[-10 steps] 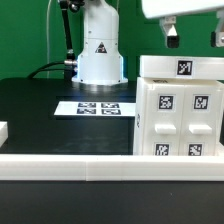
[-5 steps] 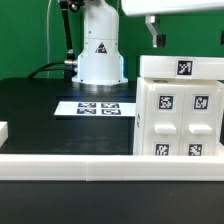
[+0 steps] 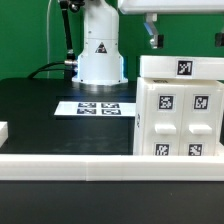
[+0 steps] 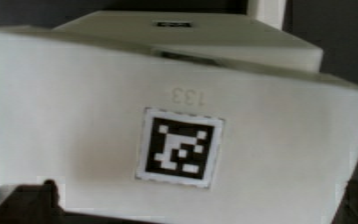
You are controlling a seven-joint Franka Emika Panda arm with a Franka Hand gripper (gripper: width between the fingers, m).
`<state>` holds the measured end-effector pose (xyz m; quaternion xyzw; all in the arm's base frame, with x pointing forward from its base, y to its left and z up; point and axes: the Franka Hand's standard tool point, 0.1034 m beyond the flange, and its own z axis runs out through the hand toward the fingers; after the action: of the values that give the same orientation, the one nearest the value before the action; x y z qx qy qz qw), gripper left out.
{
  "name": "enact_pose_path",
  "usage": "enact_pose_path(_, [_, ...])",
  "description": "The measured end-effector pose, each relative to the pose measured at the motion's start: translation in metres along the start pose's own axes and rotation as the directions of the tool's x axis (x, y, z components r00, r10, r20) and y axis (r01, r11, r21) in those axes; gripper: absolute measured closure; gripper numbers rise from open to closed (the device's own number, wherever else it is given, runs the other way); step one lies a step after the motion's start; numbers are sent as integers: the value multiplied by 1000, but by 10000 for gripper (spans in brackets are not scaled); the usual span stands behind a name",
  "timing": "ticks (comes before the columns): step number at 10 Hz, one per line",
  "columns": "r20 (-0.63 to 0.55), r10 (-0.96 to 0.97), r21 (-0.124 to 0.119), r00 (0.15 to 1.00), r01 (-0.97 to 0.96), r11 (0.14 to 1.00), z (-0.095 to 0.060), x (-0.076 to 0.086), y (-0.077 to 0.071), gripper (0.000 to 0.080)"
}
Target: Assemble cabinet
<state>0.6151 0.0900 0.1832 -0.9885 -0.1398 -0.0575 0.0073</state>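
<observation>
The large white plastic box-shaped cabinet (image 3: 180, 107) stands upright on the black table (image 3: 40, 110), at the exterior view's right of the thin flat white marker board (image 3: 97, 108) and nearer the camera than it. Its long axis runs vertically. The face toward the exterior camera carries two drawer-like fronts with two tags each, and one more square tag sits on the narrower top section. A low white rail (image 3: 70, 164) runs along the table edge in front of it.

The two-finger gripper (image 3: 185, 35) hangs just above the cabinet's top, one dark finger (image 3: 152, 33) showing above the top's edge on the marker board's side, the other cut off by the frame edge. The fingers stand spread wide apart, touching and holding nothing. In the wrist view, the cabinet (image 4: 158, 120) fills the picture with one tag facing the camera.
</observation>
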Motion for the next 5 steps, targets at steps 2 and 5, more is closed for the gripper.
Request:
enact_pose_path(2, [-1, -241, -7, 971, 241, 971, 3, -1, -3, 2])
enact_pose_path(5, [18, -502, -26, 864, 503, 864, 3, -2, -1, 2])
